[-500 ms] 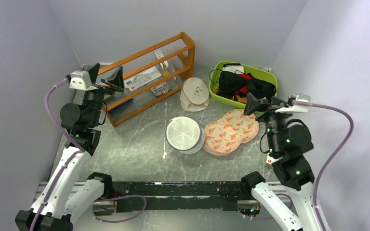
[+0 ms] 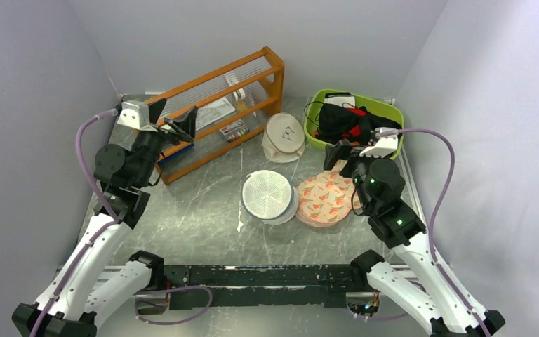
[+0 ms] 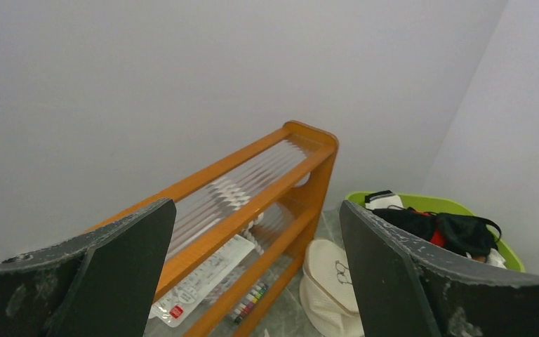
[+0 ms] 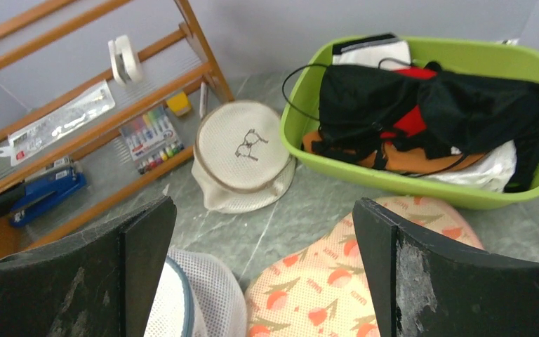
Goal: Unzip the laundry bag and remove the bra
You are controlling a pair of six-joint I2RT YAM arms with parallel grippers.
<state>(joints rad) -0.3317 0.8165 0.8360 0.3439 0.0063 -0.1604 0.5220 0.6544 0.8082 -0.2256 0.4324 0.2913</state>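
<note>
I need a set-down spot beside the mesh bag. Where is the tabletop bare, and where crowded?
Bare: the grey tabletop between the orange wooden rack, the round white mesh laundry bag and the near black rail. Crowded: back right, where the cream round pouch, green plastic basket and peach printed pad cluster.

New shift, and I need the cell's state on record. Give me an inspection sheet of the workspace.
Surface: grey marbled table.
Job's things: laundry bag at centre, zip state unclear; bra nothing seen.
Clutter: wooden rack, cream pouch, peach pad beside the bag, green basket holding black clothing.
Hands: left hand open, raised by the rack; right hand open above the pad; both empty.
Cables: purple cables arc from both wrists.
Surroundings: plain pale walls.
</note>
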